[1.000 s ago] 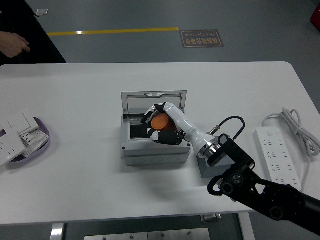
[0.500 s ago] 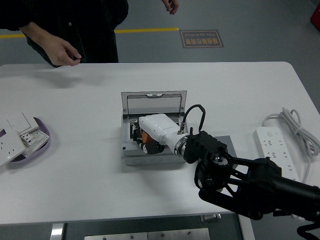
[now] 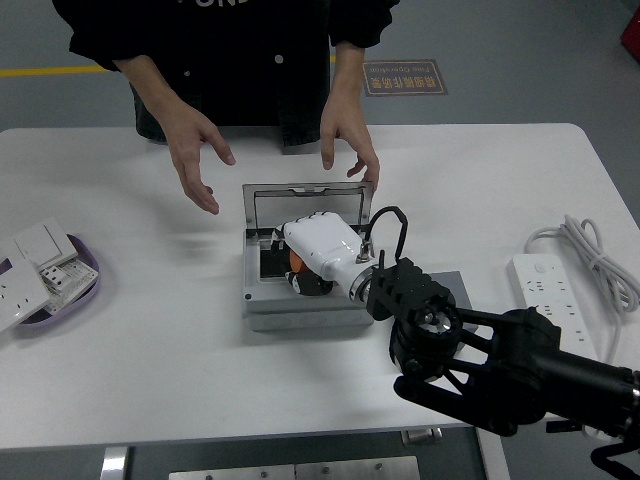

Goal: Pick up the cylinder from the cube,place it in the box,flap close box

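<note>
On the white table point(image 3: 150, 330), a person's bare hands point(image 3: 195, 150) have come over the open grey box point(image 3: 300, 310) while the robot's white right hand point(image 3: 318, 252), fingers curled on the orange cylinder point(image 3: 293, 264), stays lowered inside, release under way.

1. The box point(image 3: 308, 262) sits mid-table point(image 3: 150, 360), its lid point(image 3: 308, 204) raised at the far side.
2. The right hand point(image 3: 318, 250) reaches into the box, over the cylinder point(image 3: 295, 263).
3. A person's two hands point(image 3: 195, 150) point(image 3: 347, 140) hover behind the box.
4. A power strip point(image 3: 556, 315) lies far right.
5. Wall switches point(image 3: 35, 270) lie on a tray point(image 3: 85, 262) at the left edge.
</note>
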`<state>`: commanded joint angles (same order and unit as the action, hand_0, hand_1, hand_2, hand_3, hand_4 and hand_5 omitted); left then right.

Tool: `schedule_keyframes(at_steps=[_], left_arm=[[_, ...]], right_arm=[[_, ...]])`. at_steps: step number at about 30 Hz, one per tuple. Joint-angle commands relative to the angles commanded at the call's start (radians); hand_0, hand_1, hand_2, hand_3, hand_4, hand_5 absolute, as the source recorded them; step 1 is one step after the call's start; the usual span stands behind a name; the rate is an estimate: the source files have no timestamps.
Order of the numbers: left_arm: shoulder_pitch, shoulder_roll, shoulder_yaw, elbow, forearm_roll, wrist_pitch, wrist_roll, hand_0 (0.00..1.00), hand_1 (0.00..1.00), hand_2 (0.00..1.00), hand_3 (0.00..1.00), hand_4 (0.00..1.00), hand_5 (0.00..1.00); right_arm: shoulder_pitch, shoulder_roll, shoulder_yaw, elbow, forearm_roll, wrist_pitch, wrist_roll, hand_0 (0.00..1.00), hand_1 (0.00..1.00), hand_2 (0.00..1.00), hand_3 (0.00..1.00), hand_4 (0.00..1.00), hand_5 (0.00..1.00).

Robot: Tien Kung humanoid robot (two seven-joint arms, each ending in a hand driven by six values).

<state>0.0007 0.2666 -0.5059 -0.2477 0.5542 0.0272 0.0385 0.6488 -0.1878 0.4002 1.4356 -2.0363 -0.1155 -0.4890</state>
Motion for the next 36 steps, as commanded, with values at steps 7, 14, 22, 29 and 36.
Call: schedule_keyframes(at_steps=[7,14,22,29,36], left_arm=[[0.001,-0.001,0.000,-0.001,0.001,0.000,0.001,0.595,0.628,0.618,0.636,0.698,0.216],[0.001,-0.002,-0.001,-0.002,0.004,-0.001,0.001,0.595,0.628,0.617,0.636,0.698,0.215],[0.000,-0.004,-0.006,-0.005,0.012,-0.001,0.002,0.595,0.628,0.617,0.637,0.697,0.217],[0.000,-0.006,-0.004,-0.006,0.012,0.000,0.003,0.595,0.628,0.616,0.636,0.696,0.217],[-0.003,-0.003,0.003,-0.005,0.008,0.000,0.003,0.595,0.628,0.616,0.638,0.695,0.215]], right_arm=[[0.001,-0.003,-0.001,-0.004,-0.007,0.016,-0.007,0.744,0.658,0.649,0.664,0.489,0.283],[-0.003,-0.003,0.003,-0.006,0.003,0.005,0.003,0.748,0.662,0.659,0.662,0.700,0.392],[-0.027,-0.025,0.040,0.050,0.101,-0.042,0.047,0.772,0.668,0.670,0.752,0.909,0.453],[-0.041,-0.079,0.119,0.190,0.220,-0.097,0.101,0.775,0.669,0.667,0.753,0.912,0.445],[0.028,-0.101,0.155,0.161,0.273,-0.142,0.133,0.759,0.647,0.657,0.720,0.931,0.483]])
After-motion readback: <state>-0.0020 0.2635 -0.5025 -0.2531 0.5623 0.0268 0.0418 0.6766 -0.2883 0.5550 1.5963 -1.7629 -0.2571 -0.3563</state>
